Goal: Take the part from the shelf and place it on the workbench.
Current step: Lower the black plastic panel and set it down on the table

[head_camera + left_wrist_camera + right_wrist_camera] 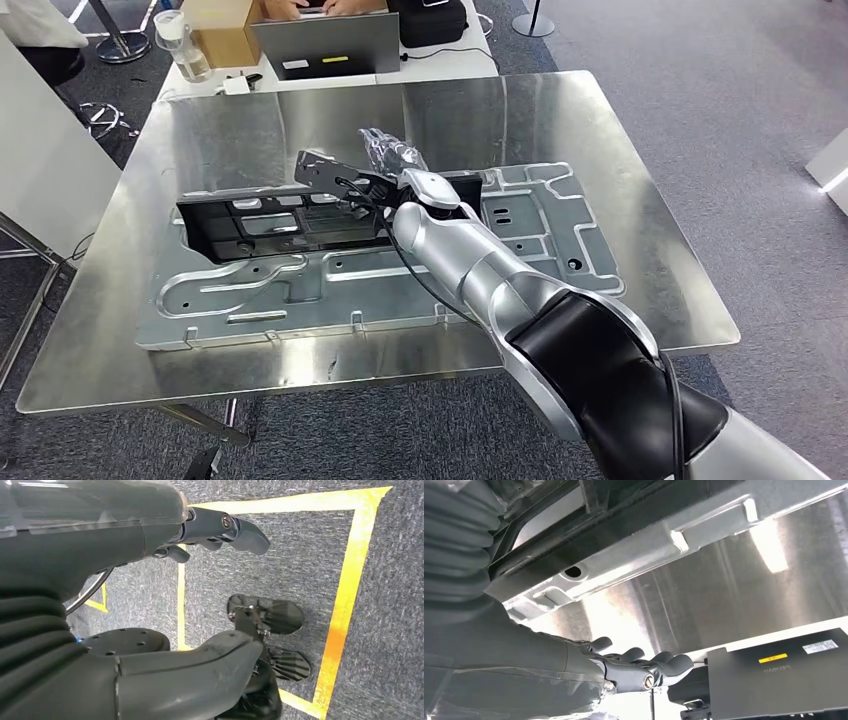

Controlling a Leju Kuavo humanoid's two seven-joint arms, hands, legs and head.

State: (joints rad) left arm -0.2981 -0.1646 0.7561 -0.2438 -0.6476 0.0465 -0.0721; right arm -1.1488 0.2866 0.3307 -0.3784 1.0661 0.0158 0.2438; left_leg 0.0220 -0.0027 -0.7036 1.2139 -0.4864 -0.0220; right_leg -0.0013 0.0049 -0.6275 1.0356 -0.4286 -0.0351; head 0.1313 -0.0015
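The black part [300, 215] is tilted, long axis across the surface [600, 130]; right robot hand [385, 165] grips its end, left robot hand [150, 605] spread.

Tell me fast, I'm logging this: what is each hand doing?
Left hand: open, holding nothing.
Right hand: holding the black metal part.

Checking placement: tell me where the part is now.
In the head view the part is held by the right hand above the middle of the workbench, over the stamped panel.
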